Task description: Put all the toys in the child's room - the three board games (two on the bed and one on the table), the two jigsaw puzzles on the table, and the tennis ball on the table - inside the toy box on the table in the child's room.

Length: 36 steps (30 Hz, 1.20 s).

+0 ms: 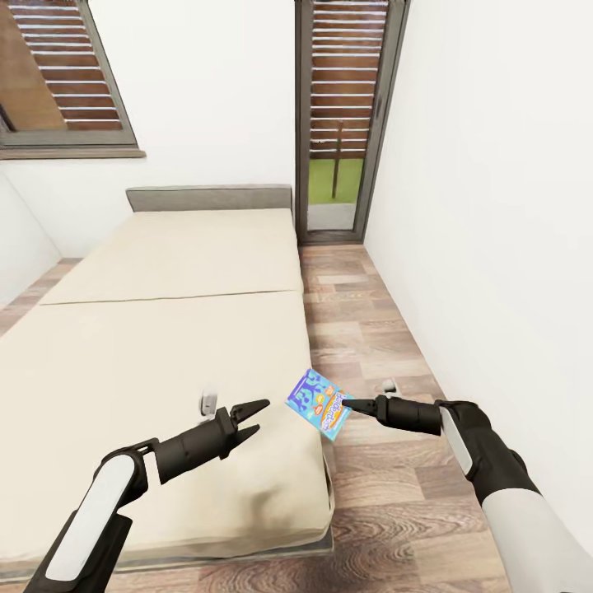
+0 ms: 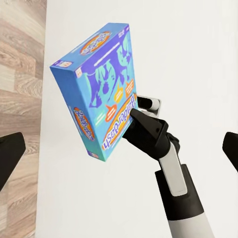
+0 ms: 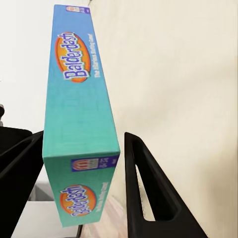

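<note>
Right hand (image 1: 350, 405) holds a board game (image 1: 315, 403), a blue box with "Balderdash" on its side. The box hangs just off the bed's (image 1: 165, 329) near right corner, over the wood floor (image 1: 371, 329), tilted, not touching the mattress. In the right wrist view the box (image 3: 79, 124) sits edge-on between the two black fingers (image 3: 148, 188), both close against its sides, so the hand is clamped on it. In the left wrist view the box (image 2: 96, 91) shows its blue face with purple figures, with the right hand (image 2: 144, 129) gripping its lower end.

Left hand (image 1: 254, 418) is over the bed's near right part, pointing toward the box but clear of it, with a gap between. Its fingers are spread apart, holding nothing. The left wrist view shows its fingertips (image 2: 10, 153) far apart at the frame edges, so wide.

Bed: beige mattress, bare on top, grey headboard (image 1: 208, 198) at the far end against the white wall. A window (image 1: 58, 78) with slatted shutters is above and left of the headboard. A tall glass door (image 1: 342, 115) with slats stands right of the headboard, grass visible through it. White wall runs along the right of the floor strip beside the bed.
</note>
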Motion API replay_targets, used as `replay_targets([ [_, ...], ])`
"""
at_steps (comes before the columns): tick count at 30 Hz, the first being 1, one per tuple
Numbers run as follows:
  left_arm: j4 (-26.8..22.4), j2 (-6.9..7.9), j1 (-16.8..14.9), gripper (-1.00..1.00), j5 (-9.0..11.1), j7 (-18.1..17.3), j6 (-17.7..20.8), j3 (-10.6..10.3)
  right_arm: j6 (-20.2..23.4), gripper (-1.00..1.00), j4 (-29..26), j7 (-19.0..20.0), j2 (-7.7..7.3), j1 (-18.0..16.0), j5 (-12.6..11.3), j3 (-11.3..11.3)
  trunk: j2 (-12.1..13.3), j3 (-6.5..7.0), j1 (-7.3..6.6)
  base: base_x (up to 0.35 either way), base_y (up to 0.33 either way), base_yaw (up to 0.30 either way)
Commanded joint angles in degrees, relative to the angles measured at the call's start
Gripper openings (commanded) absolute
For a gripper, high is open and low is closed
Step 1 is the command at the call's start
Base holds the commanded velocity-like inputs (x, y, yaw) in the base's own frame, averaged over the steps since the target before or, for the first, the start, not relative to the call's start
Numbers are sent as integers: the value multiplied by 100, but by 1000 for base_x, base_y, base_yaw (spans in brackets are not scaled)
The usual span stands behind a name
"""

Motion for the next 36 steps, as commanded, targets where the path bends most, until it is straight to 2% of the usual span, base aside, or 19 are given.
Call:
replay_targets([
  [1, -2, 5, -2, 100, 28, 27, 10, -4, 21, -100, 1, 7, -1, -2, -2, -2, 40, 24, -23, 0, 0, 0],
  [17, -1, 70, 94, 100, 22, 28, -1, 54, 22, -100, -2, 10, -28, -2, -2, -10, 682, 460, -375, 0, 0, 0],
  [24, -3, 64, 138, 100, 12, 37, -84, 11, 26, -100, -98, 19, -50, -1, -5, -20, 962, 650, -528, 0, 0, 0],
  [27, -2, 48, 146, 100, -44, 39, -129, -62, 29, -100, -166, 21, -55, 4, -4, -23, 1083, 732, -594, 0, 0, 0],
  [30, -2, 36, 159, 100, -217, 41, -244, -257, 42, -100, -253, 21, -55, 21, -3, -21, 1203, 813, -660, 0, 0, 0],
  [31, -2, 33, 195, 100, -349, 40, -380, -377, 47, -100, -298, 20, -58, 30, -3, -21, 1243, 839, -682, 0, 0, 0],
  [36, -1, 38, 289, 100, -526, 32, -627, -535, 53, -100, -356, 21, -66, 41, -3, -30, 1444, 960, -792, 0, 0, 0],
])
